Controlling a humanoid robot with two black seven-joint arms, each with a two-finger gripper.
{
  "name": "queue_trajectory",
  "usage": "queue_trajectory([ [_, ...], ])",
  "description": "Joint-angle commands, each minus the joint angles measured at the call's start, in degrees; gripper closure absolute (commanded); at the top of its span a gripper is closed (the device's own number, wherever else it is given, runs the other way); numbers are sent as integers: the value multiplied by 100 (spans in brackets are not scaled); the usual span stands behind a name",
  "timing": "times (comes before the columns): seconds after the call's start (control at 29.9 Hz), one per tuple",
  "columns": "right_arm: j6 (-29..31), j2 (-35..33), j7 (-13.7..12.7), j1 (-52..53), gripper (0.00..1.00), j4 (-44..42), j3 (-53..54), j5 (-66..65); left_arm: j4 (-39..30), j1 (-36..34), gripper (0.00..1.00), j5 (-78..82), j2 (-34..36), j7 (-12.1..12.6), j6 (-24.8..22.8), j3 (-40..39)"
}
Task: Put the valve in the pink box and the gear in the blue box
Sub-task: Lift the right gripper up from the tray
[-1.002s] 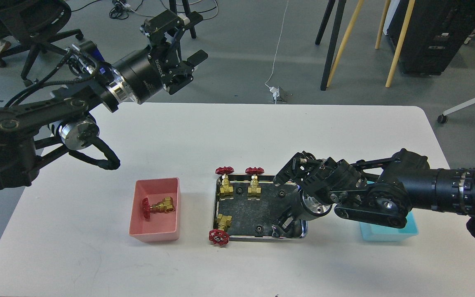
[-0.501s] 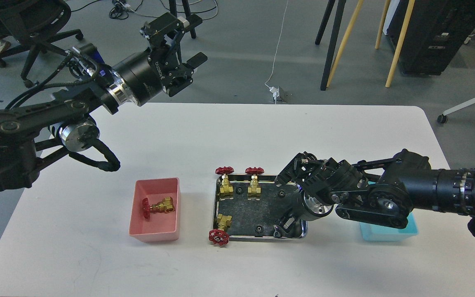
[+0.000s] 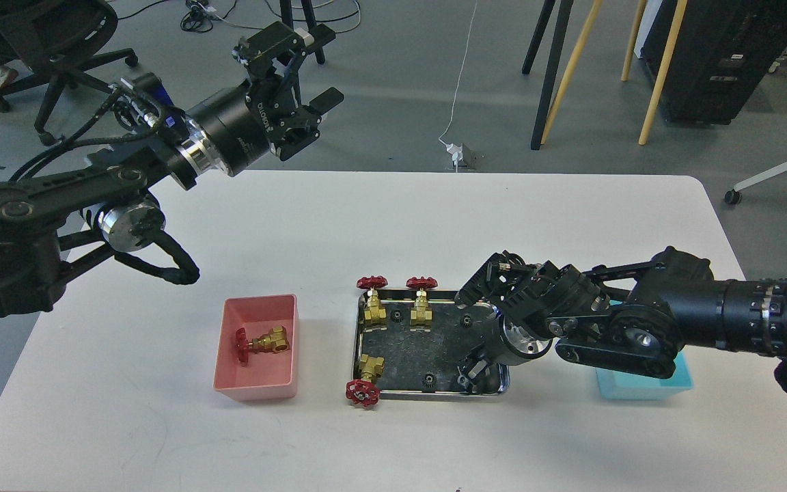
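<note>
One valve (image 3: 260,340) lies on its side in the pink box (image 3: 284,386). Three more valves sit at the steel tray (image 3: 359,342): two upright at its far rim (image 3: 373,301) (image 3: 422,301), and one (image 3: 365,379) at its front left corner. Tiny black gears (image 3: 464,320) (image 3: 427,379) (image 3: 397,315) lie in the tray. My right gripper (image 3: 467,378) points down into the tray's front right corner; its fingers are dark and small, so its state is unclear. The blue box (image 3: 643,388) is mostly hidden under my right arm. My left gripper (image 3: 301,96) is open and empty, high over the table's far edge.
The white table's far edge (image 3: 434,174) lies behind the boxes. Chair legs, stool legs and cables stand on the floor beyond it. My right forearm (image 3: 708,314) lies low across the table's right side.
My right gripper's fingers have closed somewhat in the tray's front right corner. The left arm has barely shifted. The valves and boxes have not moved.
</note>
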Motion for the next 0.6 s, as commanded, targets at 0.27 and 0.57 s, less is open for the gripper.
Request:
queue_trajectory([
  [0.27,0,18,-2,94,87,-27,52,0,0,2,11,0,-17,0,0,0],
  [0.57,0,-157,7,524,89,17,588,44,0,19,11,9,-35,0,0,0],
])
